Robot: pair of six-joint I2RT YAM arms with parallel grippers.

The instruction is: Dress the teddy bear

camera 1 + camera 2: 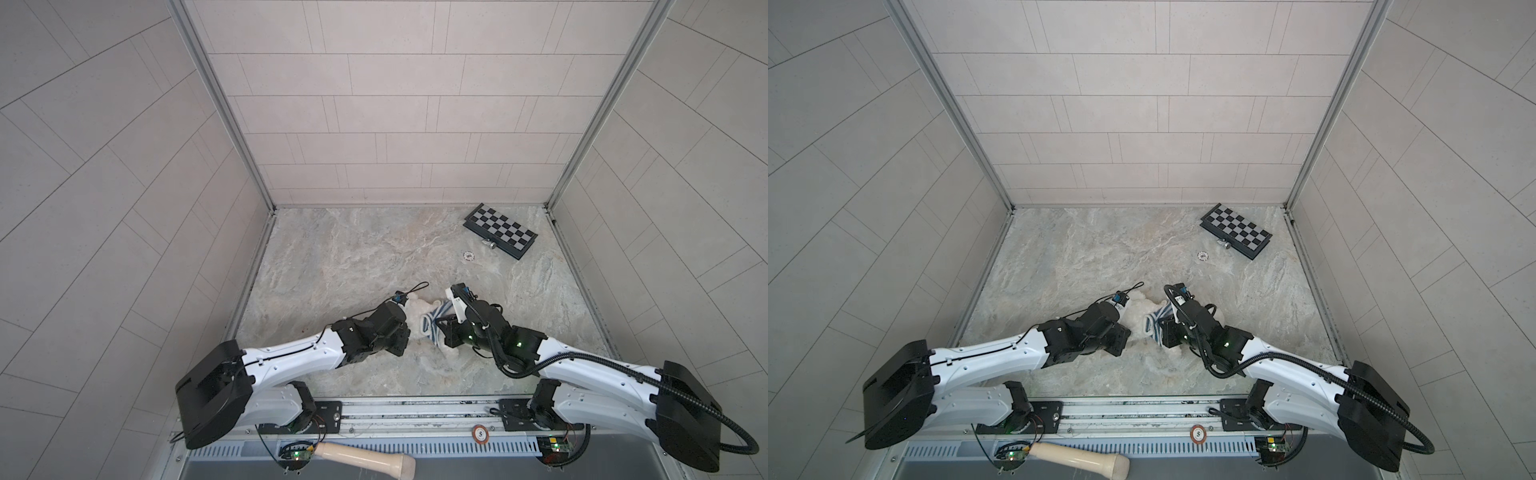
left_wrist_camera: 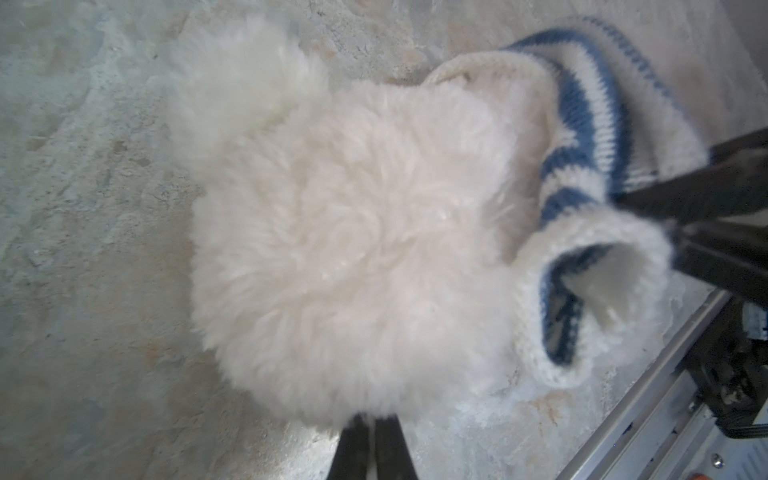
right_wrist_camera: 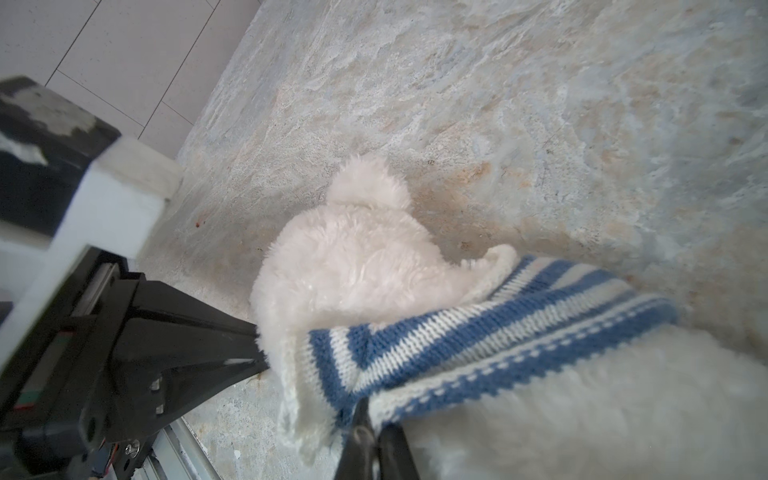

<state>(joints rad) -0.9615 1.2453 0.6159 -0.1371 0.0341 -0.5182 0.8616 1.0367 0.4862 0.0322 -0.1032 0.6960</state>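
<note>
The fluffy cream-white teddy bear [image 1: 417,311] [image 1: 1137,318] lies on the marble table between both arms. Its head [image 2: 353,249] [image 3: 345,266] is bare. A blue-and-white striped knitted shirt [image 1: 434,322] [image 2: 590,124] [image 3: 478,336] is bunched around its body just behind the head. My left gripper [image 2: 372,417] is shut, with its tips buried in the fur at the edge of the head. My right gripper [image 3: 372,419] is shut on the shirt's hem and holds it over the bear's body. The bear's face and limbs are hidden.
A folded chessboard [image 1: 500,230] lies at the back right, with a small metal piece [image 1: 490,244] and a poker chip [image 1: 468,256] beside it. A wooden handle [image 1: 365,457] and another chip [image 1: 480,434] lie by the front rail. Tiled walls enclose three sides.
</note>
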